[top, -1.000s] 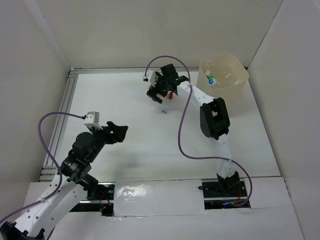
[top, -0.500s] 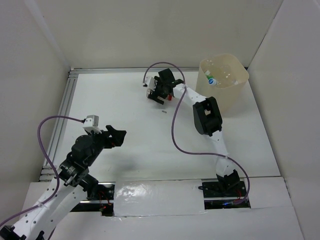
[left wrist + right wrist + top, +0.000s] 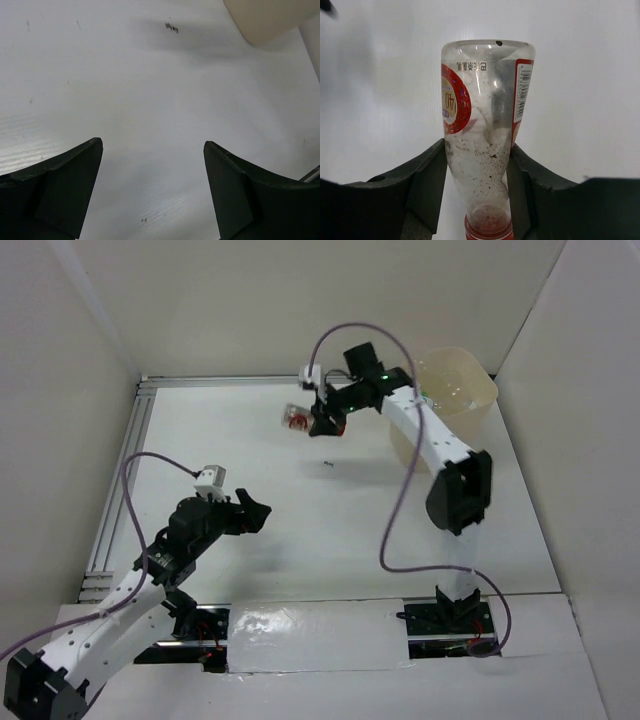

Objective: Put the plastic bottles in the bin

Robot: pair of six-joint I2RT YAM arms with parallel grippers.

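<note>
My right gripper (image 3: pixel 318 421) is shut on a clear plastic bottle (image 3: pixel 485 125) with a red label and red cap, holding it by its narrow neck above the table; the bottle (image 3: pixel 295 418) sticks out to the left of the fingers in the top view. The cream-beige bin (image 3: pixel 472 383) stands at the far right, behind the right arm; a bottle with a blue cap (image 3: pixel 424 395) lies inside it. The bin's corner also shows in the left wrist view (image 3: pixel 265 20). My left gripper (image 3: pixel 256 510) is open and empty over the table at the near left.
A small dark mark (image 3: pixel 327 462) sits on the white table surface. White walls enclose the table on all sides, and an aluminium rail (image 3: pixel 125 470) runs along the left edge.
My right gripper has lifted the bottle off the table and swung its wrist up and right. The left arm has moved slightly right and forward.
</note>
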